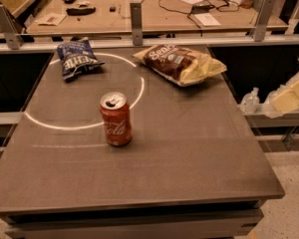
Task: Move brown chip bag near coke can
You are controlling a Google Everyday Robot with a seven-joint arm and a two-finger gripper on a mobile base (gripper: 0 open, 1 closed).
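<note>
The brown chip bag (179, 63) lies flat at the back right of the dark table (189, 158), brown front up with white script and pale yellow edges. The red coke can (115, 119) stands upright near the table's middle left, well in front of and to the left of the bag. My gripper (295, 92) shows only as a pale cream shape at the right edge of the view, beyond the table's right side and apart from both the bag and the can.
A smaller dark blue chip bag (74, 58) lies at the back left. A white circle line (84, 126) is marked on the tabletop. A rail with posts (136, 16) and a wooden bench with cables stand behind. A small bottle (250, 101) sits to the right.
</note>
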